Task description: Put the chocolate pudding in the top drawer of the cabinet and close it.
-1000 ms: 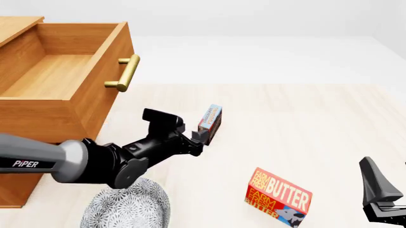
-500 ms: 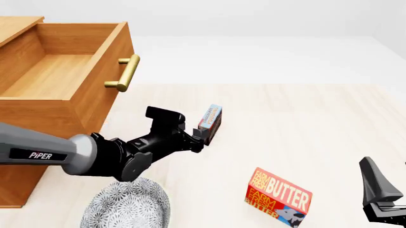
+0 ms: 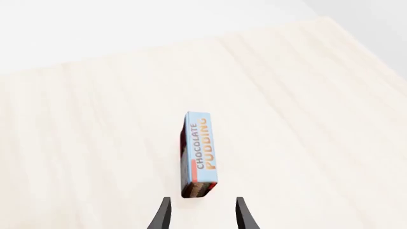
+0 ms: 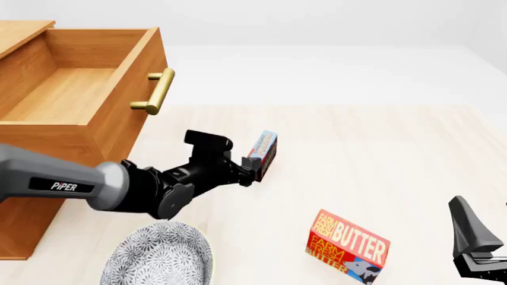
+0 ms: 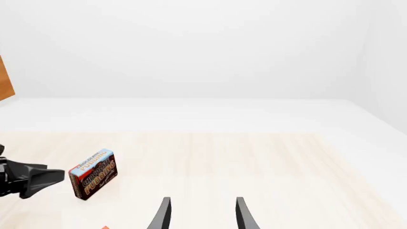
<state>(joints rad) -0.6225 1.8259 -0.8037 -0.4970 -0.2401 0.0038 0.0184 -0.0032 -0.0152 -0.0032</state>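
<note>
The chocolate pudding (image 4: 263, 152) is a thin box with a light blue top, standing on its long edge on the table, right of the cabinet (image 4: 18, 34). The top drawer (image 4: 67, 92) is pulled out, its inside bare and its brass handle (image 4: 155, 92) facing the pudding. My left gripper (image 4: 252, 171) is open right at the box's near end. In the left wrist view the chocolate pudding (image 3: 198, 152) lies just ahead of the gripper (image 3: 202, 215), not between the fingers. My right gripper (image 4: 481, 215) is open low at the front right, nothing in it (image 5: 202, 214).
A red-and-yellow butter box (image 4: 347, 244) lies at the front, right of centre. A patterned grey plate (image 4: 157, 256) sits at the front left under my left arm. The right wrist view shows the pudding (image 5: 94, 174) beside the left gripper's fingers (image 5: 35, 177).
My left arm has pushed forward a little, bringing its open gripper closer to the pudding's near end. The pudding, the drawer and the right arm have not moved.
</note>
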